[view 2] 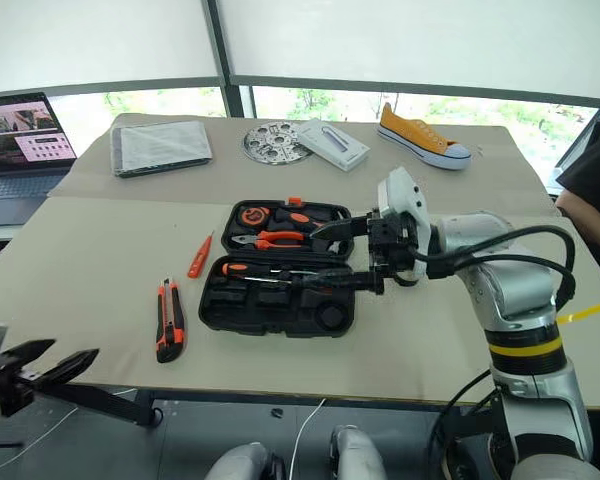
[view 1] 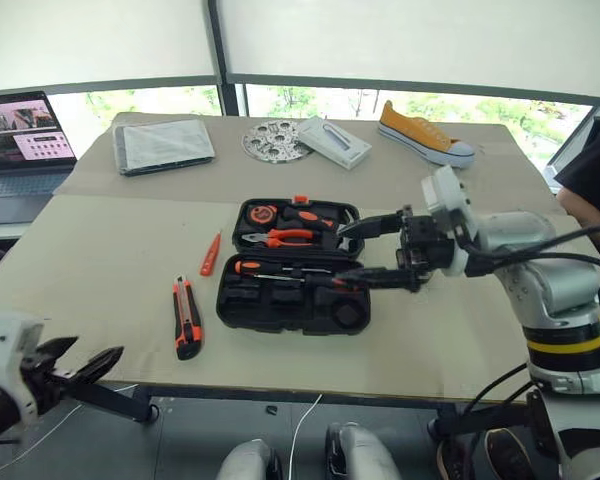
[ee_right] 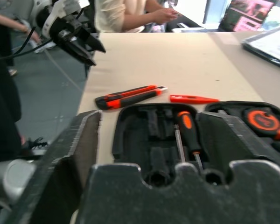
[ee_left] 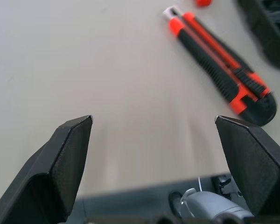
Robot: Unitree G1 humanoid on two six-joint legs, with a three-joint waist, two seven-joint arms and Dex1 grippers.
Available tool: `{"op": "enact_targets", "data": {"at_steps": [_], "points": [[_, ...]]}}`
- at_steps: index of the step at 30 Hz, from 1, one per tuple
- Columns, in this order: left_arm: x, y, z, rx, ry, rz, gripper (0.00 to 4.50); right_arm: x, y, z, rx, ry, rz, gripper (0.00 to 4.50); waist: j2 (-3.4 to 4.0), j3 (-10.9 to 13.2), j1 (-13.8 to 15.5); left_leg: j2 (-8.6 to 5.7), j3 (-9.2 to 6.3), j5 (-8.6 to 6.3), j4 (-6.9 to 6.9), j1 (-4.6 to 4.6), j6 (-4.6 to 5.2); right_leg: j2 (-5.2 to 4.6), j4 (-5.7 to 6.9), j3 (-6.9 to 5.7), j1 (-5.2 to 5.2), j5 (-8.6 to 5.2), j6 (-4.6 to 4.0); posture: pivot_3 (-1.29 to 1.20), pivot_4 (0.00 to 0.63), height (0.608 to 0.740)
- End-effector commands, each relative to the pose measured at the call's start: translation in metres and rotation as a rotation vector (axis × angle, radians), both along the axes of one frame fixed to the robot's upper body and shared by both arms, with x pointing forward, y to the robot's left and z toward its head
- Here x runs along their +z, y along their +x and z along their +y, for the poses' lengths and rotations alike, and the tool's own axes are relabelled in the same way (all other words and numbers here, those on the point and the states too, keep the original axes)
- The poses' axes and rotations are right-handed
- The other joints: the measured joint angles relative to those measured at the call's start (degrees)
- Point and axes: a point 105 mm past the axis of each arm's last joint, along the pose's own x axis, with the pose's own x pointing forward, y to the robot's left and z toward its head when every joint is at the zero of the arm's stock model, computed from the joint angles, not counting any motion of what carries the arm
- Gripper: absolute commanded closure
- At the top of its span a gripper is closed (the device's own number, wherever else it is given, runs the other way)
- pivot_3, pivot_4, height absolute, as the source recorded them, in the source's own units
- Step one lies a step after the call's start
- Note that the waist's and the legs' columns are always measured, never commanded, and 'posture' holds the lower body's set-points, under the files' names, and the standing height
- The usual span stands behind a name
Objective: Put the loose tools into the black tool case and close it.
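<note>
The black tool case (view 1: 280, 305) lies open at the middle of the table. Two black-and-orange screwdrivers rest in its near half; pliers and a tape measure sit in the far half. On the table to its left lie a black-and-orange utility knife (view 1: 186, 318) and, farther back, a slim orange tester screwdriver (view 1: 211, 254). My right gripper (view 1: 338, 257) hovers open over the case's right side, pointing left, with nothing between its fingers. My left gripper (view 1: 90, 355) is open and empty, low at the table's front left edge, with the knife (ee_left: 219, 60) ahead of it.
A laptop sits beyond the table's left edge; along the far edge of the table (view 1: 100, 270) sit a grey folded cloth (view 1: 163, 145), a metal disc (view 1: 276, 140), a white box (view 1: 332, 142) and a yellow shoe (view 1: 425, 135). A person's arm (view 1: 590, 180) shows at the right edge.
</note>
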Motion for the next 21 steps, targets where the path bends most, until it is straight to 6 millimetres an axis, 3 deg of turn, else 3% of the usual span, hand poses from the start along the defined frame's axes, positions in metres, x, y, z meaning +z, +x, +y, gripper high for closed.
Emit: {"op": "enact_targets", "data": {"at_steps": [1, 8, 14, 21], "points": [[0.013, 0.010, -0.010, -0.016, 0.018, -0.033, 0.00, 0.005, -0.008, 0.004, 0.021, 0.007, -0.036, 0.07, -0.05, -0.03, 0.48, 0.00, 0.00, 0.00, 0.01, 0.01, 0.00, -0.01, 0.03, -0.01, 0.01, 0.00, 0.00, 0.00, 0.150, 0.733], [0.033, 0.066, -0.029, -0.066, 0.048, -0.012, 0.00, 0.003, -0.010, 0.007, -0.001, 0.004, -0.054, 0.07, -0.20, -0.13, 1.05, -0.09, -0.03, 0.16, 0.04, -0.01, 0.28, 0.05, 0.11, -0.06, 0.03, 0.17, -0.28, 0.00, 0.150, 0.733], [0.051, 0.139, -0.050, -0.044, 0.010, 0.054, 0.00, 0.001, -0.012, 0.008, -0.066, 0.014, -0.096, 0.07, -0.34, -0.13, 0.93, -0.29, -0.05, 0.26, 0.00, 0.00, 0.45, 0.34, 0.12, -0.08, 0.02, 0.18, -0.28, 0.00, 0.150, 0.733], [0.037, 0.192, -0.081, -0.124, 0.093, 0.122, 0.00, -0.004, -0.017, 0.009, -0.113, 0.023, -0.104, 0.07, -0.37, -0.12, 0.32, -0.34, 0.03, 0.27, -0.05, 0.00, 0.42, 0.40, 0.40, -0.16, -0.02, 0.17, -0.27, 0.00, 0.150, 0.733]]}}
